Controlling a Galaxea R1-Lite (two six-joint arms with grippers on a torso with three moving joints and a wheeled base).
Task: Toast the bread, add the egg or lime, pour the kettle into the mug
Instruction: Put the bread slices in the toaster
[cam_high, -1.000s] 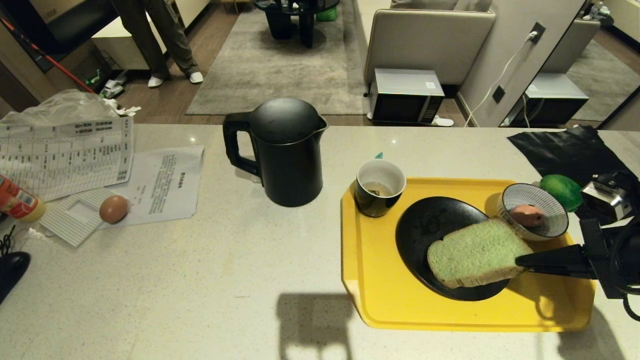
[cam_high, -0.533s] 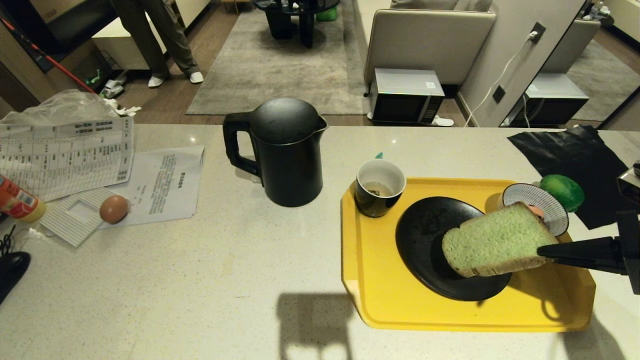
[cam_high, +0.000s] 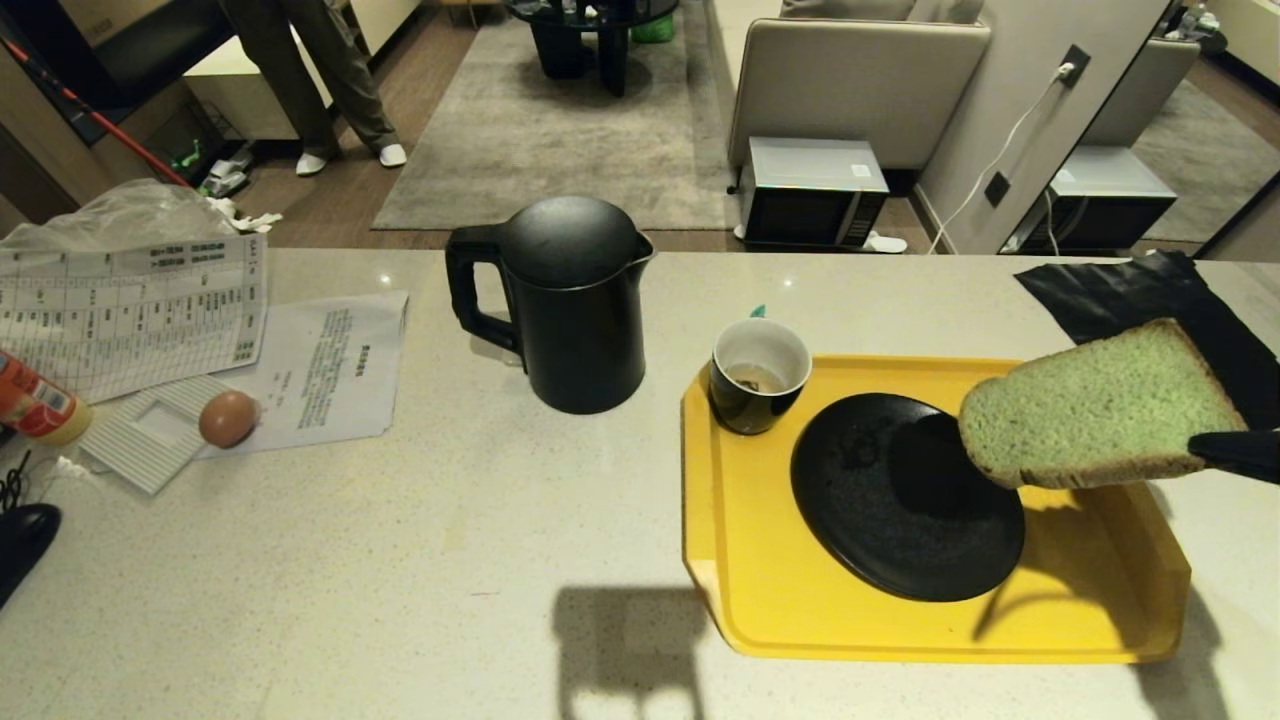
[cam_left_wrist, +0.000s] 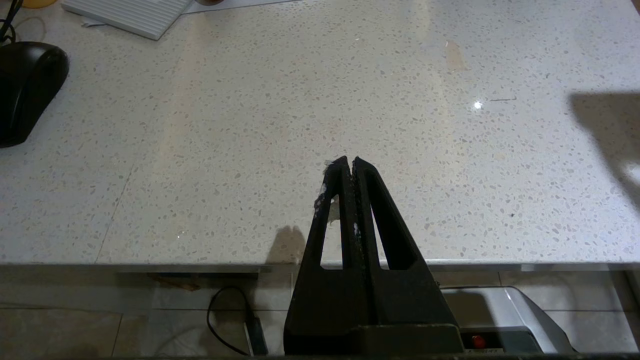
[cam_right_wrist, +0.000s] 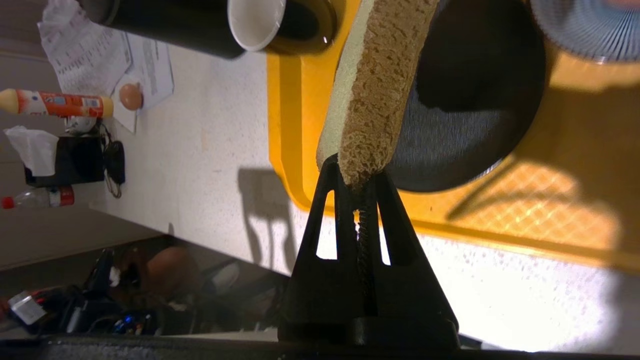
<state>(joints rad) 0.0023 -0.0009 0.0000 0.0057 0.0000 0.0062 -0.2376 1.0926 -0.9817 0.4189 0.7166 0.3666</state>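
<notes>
Right claw (cam_right_wrist: 357, 172) clenched on bread (cam_high: 1100, 405) by its crust edge, holding it clear above black plate (cam_high: 905, 495) at tray's (cam_high: 740, 560) right, prob. for toasting; left claw (cam_left_wrist: 348, 165) clenched, empty, over near counter (cam_left_wrist: 200, 150).

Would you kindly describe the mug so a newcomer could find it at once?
Start at the yellow tray on the counter's right side. In its far left corner, beside the black plate, stands the mug. It is glossy black outside, white inside, and far shorter than the matte black kettle.

The right claw (cam_right_wrist: 356, 172) was clamped tight and held raised at the right edge of view; the left claw (cam_left_wrist: 349, 162) hung idle, fingers pressed together.
</notes>
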